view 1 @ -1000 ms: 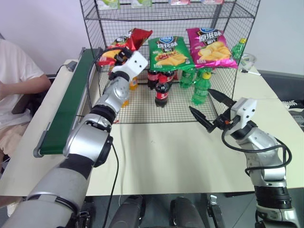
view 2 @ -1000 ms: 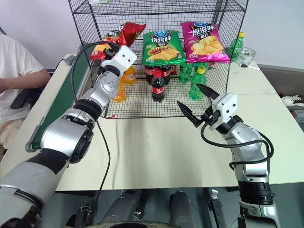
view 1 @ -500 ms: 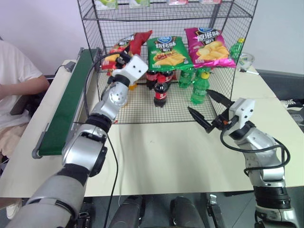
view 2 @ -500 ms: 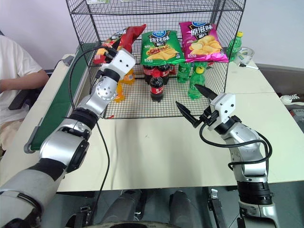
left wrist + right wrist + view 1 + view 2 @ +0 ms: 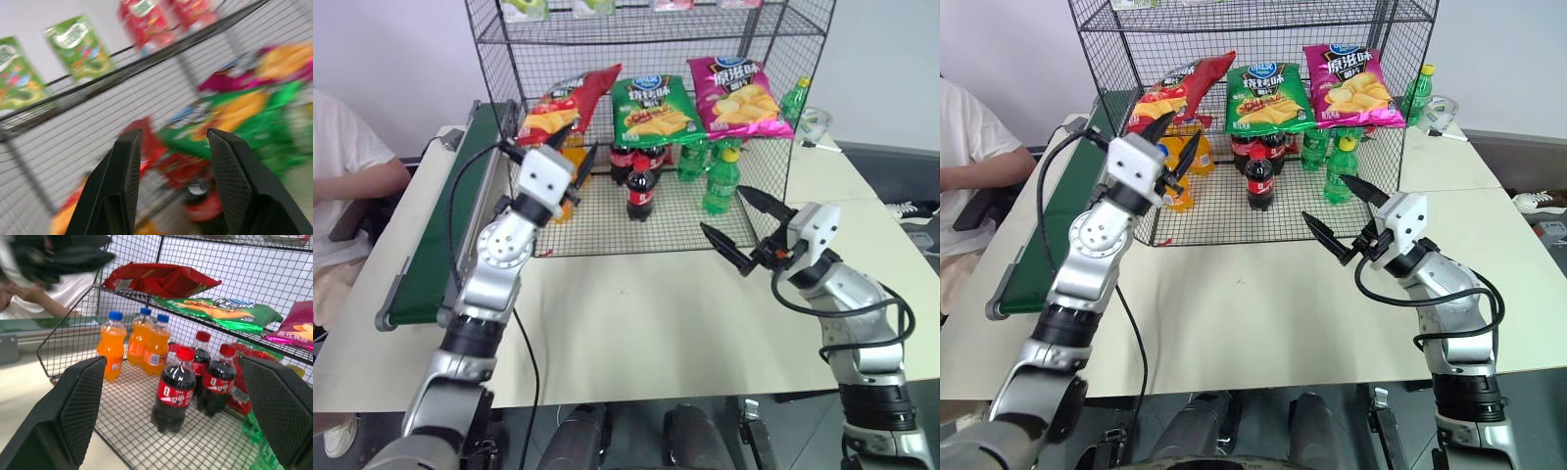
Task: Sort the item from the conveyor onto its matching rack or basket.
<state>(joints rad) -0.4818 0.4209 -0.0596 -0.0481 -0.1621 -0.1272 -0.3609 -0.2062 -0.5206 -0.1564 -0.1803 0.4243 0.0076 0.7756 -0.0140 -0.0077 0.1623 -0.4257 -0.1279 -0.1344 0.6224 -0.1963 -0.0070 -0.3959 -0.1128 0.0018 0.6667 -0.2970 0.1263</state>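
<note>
The red chip bag lies on the left end of the black wire rack's middle shelf, its top corner sticking up. My left gripper hovers open and empty in front of the rack's left corner, just below and short of that bag; its fingers stand apart with nothing between them. To the left of the rack the dark green conveyor runs bare. Over the table on the right, my right gripper is open and empty, pointing at the rack; the bag shows past it.
On the same shelf as the red bag lie a green chip bag and a magenta one. On the rack's floor stand orange bottles, cola bottles and green bottles. A person sits beyond the conveyor. The cream table lies in front.
My left gripper has drawn back out of the rack toward me and rolled at the wrist; the red bag stays on the shelf. The right arm has kept still.
</note>
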